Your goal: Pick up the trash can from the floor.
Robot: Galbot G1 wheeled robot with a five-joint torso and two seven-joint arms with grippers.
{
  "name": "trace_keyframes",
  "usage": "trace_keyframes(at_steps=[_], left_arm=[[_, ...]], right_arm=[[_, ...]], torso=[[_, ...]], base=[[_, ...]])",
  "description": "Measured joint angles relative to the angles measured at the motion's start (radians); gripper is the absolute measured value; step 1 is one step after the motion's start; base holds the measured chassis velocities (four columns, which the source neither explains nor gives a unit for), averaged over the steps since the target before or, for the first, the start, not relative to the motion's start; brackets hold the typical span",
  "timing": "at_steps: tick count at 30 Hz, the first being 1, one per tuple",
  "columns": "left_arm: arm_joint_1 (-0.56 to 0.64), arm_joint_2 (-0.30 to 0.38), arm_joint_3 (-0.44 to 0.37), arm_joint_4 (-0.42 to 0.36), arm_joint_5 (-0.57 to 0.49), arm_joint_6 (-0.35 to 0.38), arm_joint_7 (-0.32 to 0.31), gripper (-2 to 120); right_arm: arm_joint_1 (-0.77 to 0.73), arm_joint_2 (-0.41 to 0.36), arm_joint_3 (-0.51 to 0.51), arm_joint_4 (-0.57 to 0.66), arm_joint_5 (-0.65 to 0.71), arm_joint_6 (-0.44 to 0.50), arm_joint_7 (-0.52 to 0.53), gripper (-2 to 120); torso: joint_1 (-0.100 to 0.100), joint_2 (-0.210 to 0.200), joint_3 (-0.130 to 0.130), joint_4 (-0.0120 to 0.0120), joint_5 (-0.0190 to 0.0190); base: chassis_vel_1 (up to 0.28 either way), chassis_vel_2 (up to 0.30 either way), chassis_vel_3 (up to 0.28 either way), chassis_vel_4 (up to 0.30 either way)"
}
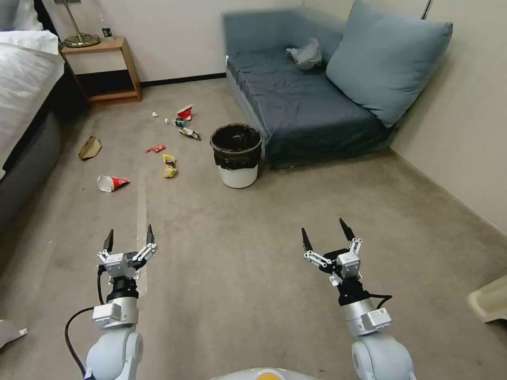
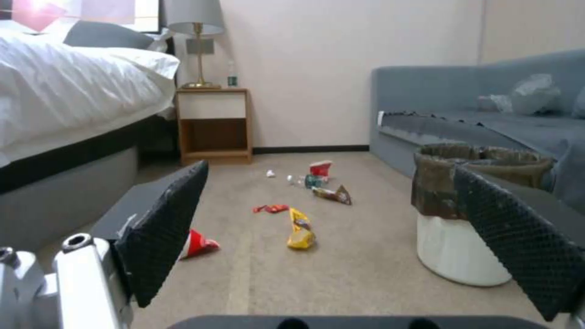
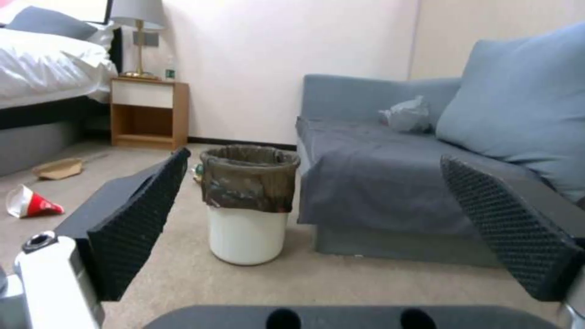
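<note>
The trash can is a small round white bin with a black liner folded over its rim. It stands upright on the beige carpet floor beside the sofa's front corner. The same trash can shows in the left wrist view, and the right wrist view has the trash can straight ahead. My left gripper is open and held low, well short of the bin. My right gripper is open too, also well short of it. Nothing sits between either pair of fingers.
A blue-grey sofa with a large cushion stands right of the bin. Litter lies to its left: red-and-white paper cups, a yellow wrapper, a brown bag. A bed and a wooden nightstand stand at far left.
</note>
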Motion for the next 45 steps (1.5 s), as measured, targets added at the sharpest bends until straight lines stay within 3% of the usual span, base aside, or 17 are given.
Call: trace_keyframes(at_steps=[45], left_arm=[[-0.001,-0.005,0.0,-0.002,0.001,-0.005,-0.006,97]], right_arm=[[0.004,0.002,-0.002,-0.005,-0.001,-0.009,-0.02,100]], torso=[[0.0,0.0,0.0,0.0,0.0]], base=[[-0.049,0.051,0.05,-0.051]])
